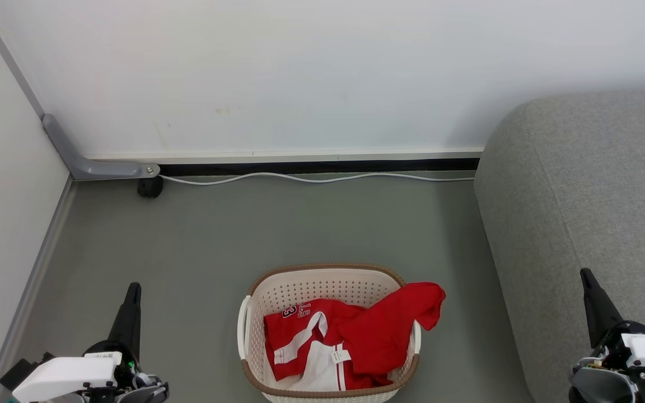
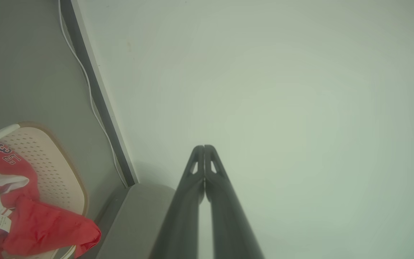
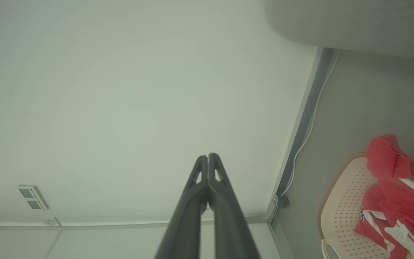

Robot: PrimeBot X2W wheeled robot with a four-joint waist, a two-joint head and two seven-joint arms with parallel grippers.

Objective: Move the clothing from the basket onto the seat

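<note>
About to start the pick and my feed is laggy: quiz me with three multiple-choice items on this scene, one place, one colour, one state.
1. Where does the basket stand? A. On the floor beside the sofa. B. On the sofa. C. On a table.
2. What is the clothing's main colour? A. Blue. B. Red. C. Green.
3. How are the left gripper and right gripper? A. Both open. B. Shut on clothing. C. Both shut, empty.
Answers: 1 A, it sits on grey floor; 2 B, red with white panels; 3 C, wrist views show fingers pressed together, nothing between.
</note>
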